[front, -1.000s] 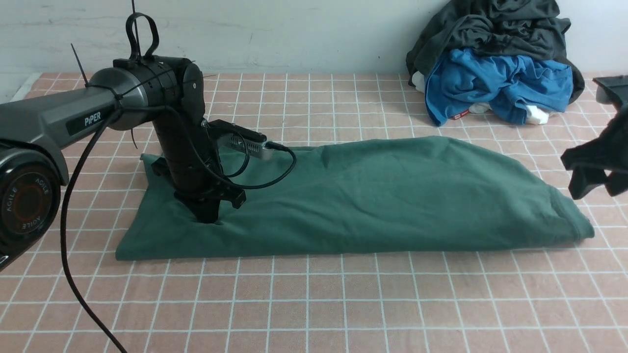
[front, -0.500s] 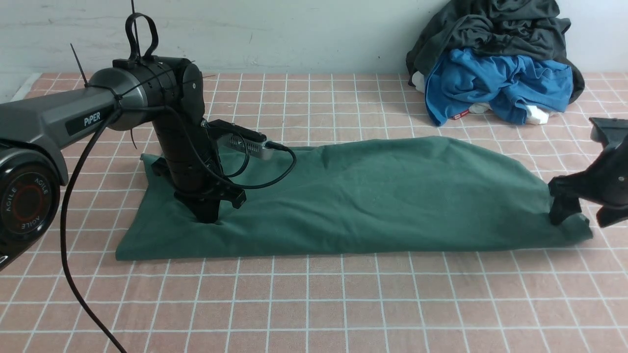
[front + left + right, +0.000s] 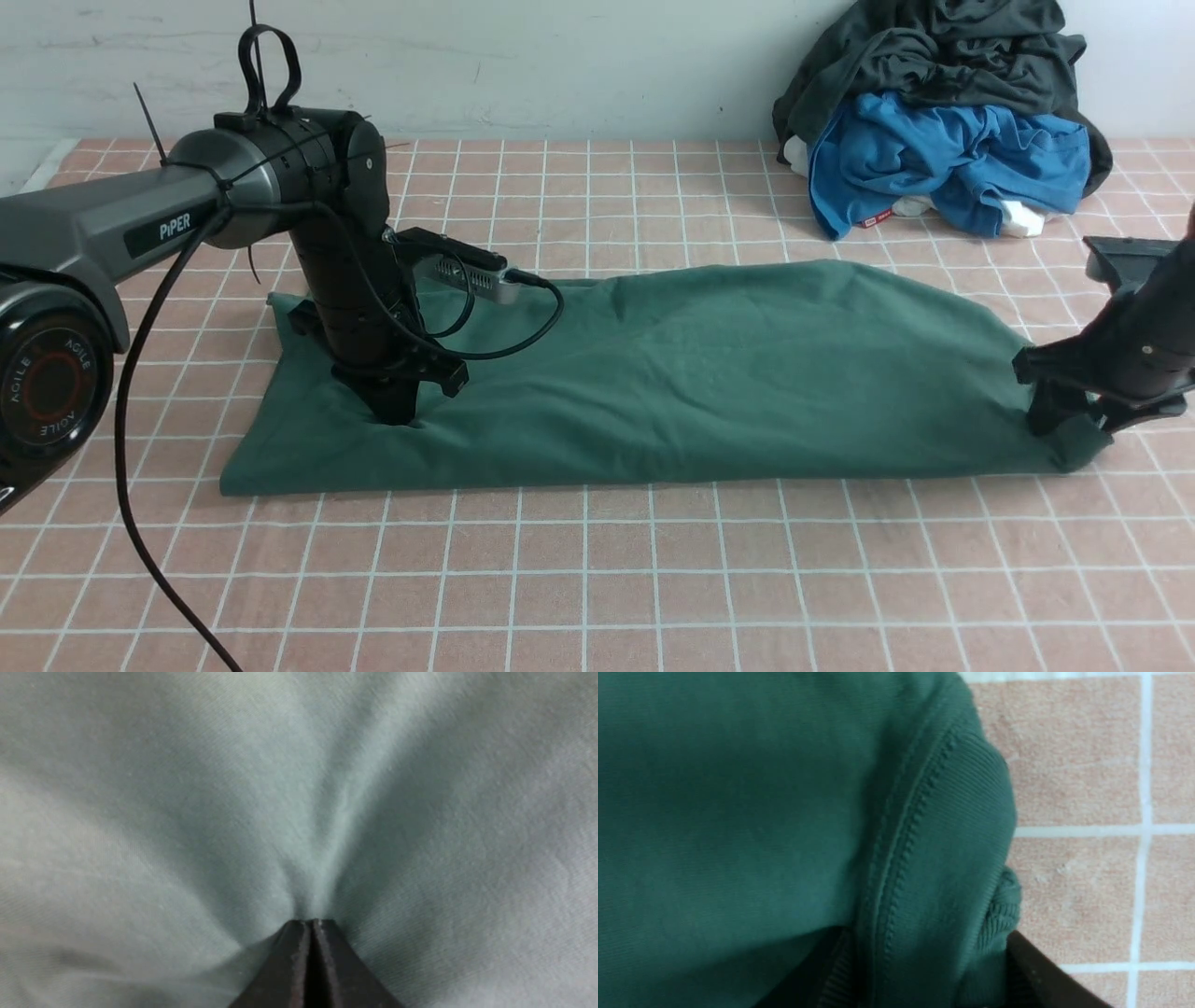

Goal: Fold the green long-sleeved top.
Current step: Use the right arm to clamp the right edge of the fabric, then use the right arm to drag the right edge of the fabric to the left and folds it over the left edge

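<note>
The green long-sleeved top (image 3: 709,373) lies folded into a long band across the checked table, back side up; logo and label are hidden. My left gripper (image 3: 397,415) stands on its left part, jaws together, pressing into puckered cloth (image 3: 187,788) at the tips (image 3: 310,924). My right gripper (image 3: 1064,439) is down at the top's right end. In the right wrist view its jaws (image 3: 920,952) are apart, with the ribbed band (image 3: 966,812) between them and one finger (image 3: 1041,975) on the table side.
A pile with a dark grey-black garment (image 3: 943,47) over a bright blue garment (image 3: 943,159) sits at the back right against the wall. The pink checked cloth (image 3: 597,579) covers the table in front of the top.
My right gripper has come down and leftwards from beside the table's right edge onto the top's right end, nudging that corner in. The left arm has not moved.
</note>
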You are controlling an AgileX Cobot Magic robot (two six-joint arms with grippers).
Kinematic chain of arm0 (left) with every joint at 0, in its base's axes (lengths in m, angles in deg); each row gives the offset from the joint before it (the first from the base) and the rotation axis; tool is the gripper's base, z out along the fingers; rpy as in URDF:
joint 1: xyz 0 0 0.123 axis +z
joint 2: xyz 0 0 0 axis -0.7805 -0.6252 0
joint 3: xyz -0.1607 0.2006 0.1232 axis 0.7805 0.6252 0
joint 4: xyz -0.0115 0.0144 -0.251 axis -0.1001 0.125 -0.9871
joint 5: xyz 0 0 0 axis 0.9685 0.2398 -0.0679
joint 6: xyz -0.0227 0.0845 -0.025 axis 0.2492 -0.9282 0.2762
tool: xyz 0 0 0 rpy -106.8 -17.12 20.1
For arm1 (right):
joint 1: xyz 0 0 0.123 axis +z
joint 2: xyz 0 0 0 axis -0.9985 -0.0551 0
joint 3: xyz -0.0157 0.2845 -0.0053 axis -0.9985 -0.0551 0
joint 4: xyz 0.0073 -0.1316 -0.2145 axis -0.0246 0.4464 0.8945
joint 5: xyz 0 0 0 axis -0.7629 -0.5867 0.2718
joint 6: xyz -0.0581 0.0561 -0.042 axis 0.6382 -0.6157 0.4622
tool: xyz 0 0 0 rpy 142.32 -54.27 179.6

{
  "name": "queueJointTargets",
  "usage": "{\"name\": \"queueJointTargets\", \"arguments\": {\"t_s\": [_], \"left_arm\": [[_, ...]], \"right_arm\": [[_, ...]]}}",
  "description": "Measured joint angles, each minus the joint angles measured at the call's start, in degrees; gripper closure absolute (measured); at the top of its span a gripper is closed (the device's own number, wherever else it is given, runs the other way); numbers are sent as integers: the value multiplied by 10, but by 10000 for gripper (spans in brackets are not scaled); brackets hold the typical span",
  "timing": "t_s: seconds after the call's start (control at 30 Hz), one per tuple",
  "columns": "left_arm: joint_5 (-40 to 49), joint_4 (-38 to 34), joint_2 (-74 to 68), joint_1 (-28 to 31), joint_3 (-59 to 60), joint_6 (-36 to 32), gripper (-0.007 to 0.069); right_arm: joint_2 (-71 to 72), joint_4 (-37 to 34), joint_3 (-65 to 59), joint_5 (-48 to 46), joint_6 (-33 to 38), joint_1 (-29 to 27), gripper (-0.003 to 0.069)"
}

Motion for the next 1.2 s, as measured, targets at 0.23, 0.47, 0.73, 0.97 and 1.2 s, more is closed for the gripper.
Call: {"name": "queueJointTargets", "arguments": {"t_s": [0.23,0.47,0.73,0.97,1.2], "left_arm": [[-7,27,42,1,-4,-1,628],[22,59,173,2,-11,-1,628],[36,63,328,2,-12,-1,628],[57,63,412,2,-12,5,628],[67,64,469,2,-12,9,628]], "right_arm": [[28,30,-1,-2,22,3,606],[146,200,-1,-13,-42,3,624],[256,186,121,-82,-21,41,624],[212,55,252,-99,24,212,624],[54,-5,326,-77,18,344,624]]}}
